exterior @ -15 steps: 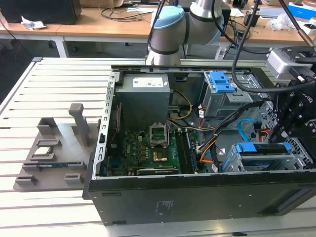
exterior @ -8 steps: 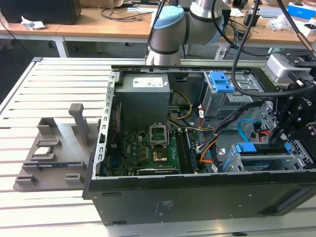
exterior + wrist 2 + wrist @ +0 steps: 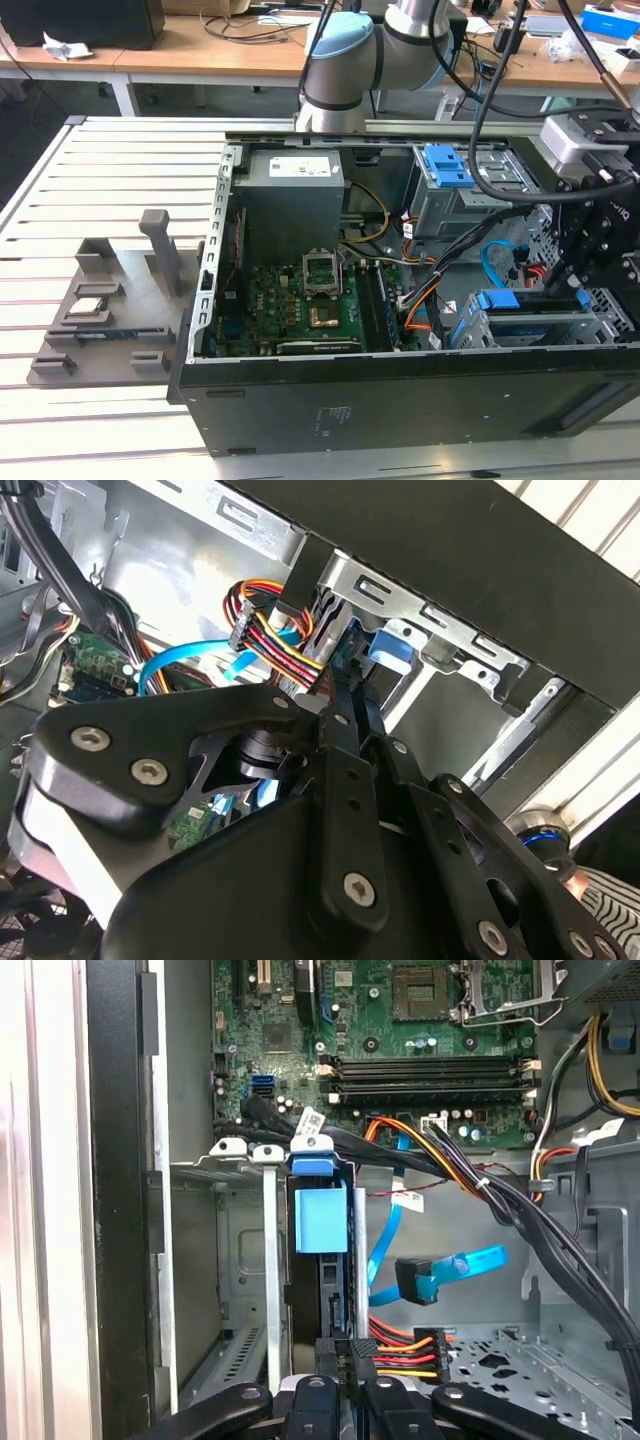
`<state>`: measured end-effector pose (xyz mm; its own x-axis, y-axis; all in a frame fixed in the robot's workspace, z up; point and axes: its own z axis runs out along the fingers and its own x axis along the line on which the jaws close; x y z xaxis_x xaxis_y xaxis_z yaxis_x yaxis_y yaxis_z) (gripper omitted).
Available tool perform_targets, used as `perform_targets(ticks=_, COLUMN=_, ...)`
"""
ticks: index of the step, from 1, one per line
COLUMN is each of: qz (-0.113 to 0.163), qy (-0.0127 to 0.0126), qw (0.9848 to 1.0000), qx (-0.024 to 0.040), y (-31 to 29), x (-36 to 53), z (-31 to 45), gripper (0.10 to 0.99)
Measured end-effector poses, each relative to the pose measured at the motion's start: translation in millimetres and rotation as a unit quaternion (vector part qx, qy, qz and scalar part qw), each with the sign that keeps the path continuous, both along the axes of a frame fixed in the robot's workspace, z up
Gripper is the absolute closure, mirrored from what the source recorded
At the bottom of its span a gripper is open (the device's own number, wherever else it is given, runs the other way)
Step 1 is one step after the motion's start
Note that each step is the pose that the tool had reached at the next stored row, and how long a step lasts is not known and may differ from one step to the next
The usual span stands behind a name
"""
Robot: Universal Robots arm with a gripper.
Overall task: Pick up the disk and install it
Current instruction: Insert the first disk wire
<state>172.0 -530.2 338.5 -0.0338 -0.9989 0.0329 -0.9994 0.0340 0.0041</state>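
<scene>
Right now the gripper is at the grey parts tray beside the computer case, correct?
Not at the tray. The exterior view shows the gripper at the disk in the drive cage inside the open computer case, at that view's right. The grey parts tray lies at its left, apart from the arm.

— Supporting surface?
— A pale slatted table point(image 3: 110, 180), its grooves running across the exterior view.

— Items resting directly on it?
— An open black computer case point(image 3: 400, 400) on its side, toward the exterior view's right. A grey fixture tray point(image 3: 110, 310) just beside the case, toward the exterior view's left.

— Contents of the tray?
— A small square silver chip point(image 3: 88, 307); a slim board point(image 3: 120, 334) near it.
</scene>
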Motion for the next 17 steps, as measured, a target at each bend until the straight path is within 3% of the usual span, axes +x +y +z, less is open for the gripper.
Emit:
perform_targets(ticks=7, qz=0.000, qy=0.0000, qw=1.0000, qx=0.0006, y=-0.1, x=0.0, z=-2.4, gripper=0.922)
perform_targets(ticks=10, qz=0.000, qy=0.0000, qw=1.0000, qx=0.0000, y=-0.2, x=0.0, z=-1.9, gripper=0.847)
perform_targets(ticks=14, qz=0.000, qy=0.0000, qw=1.0000, qx=-0.0037, y=4.8, x=0.0, z=19.2, gripper=0.847)
perform_targets(ticks=15, qz=0.000, qy=0.0000, qw=1.0000, qx=-0.0053, y=6.4, x=-0.1, z=26.2, gripper=0.925)
perform_targets(ticks=17, qz=0.000, qy=0.0000, qw=1.0000, qx=-0.0063, y=7.2, x=0.0, z=38.0, gripper=0.925)
